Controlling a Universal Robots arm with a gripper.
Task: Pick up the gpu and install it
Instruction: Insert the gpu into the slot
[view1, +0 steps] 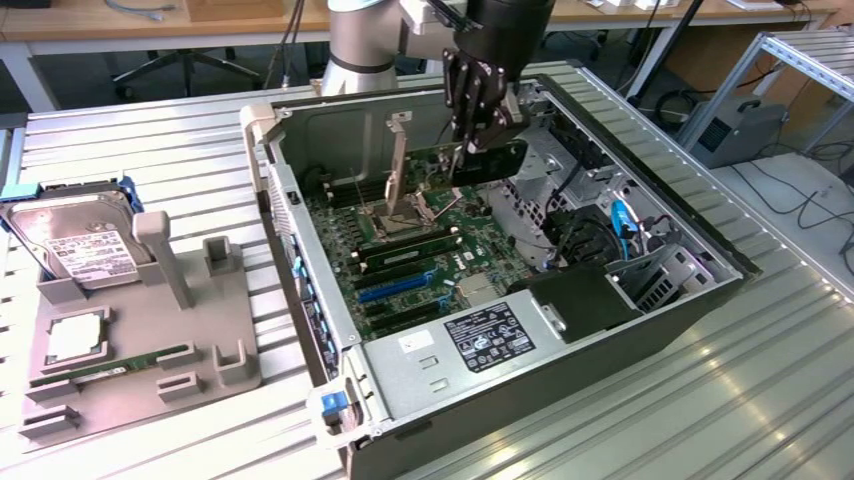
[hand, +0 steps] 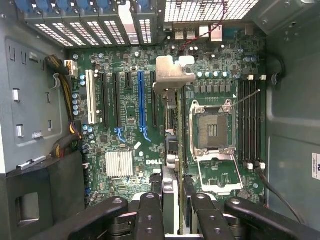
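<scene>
The gripper (view1: 478, 135) is clamped on the graphics card (view1: 497, 160), with fingers pressed against both flat faces. It holds the card up inside the open computer case (view1: 271, 150), clear of the motherboard (hand: 130, 110).

The card hangs straight below the gripper on its edge. In the wrist view it appears as a thin strip running away from the fingers (hand: 150, 210), ending at its pale metal bracket (hand: 172, 75). That end points toward the vented rear wall of the case.

The card's long axis runs parallel to the expansion slots. Its line falls between the long blue slot (hand: 140, 100) and the open processor socket (hand: 212, 130), just beside the blue slot and not over it. The card looks to be near the board but not seated in any slot.

By count, there is one arm with one gripper, one graphics card, one case and one open processor socket. On the exterior view's left, well apart from the case, one grey parts tray (view1: 214, 330) sits on the ribbed metal table (view1: 667, 400). The tray holds one hard drive (view1: 80, 245) and one green memory stick (view1: 114, 365).
</scene>
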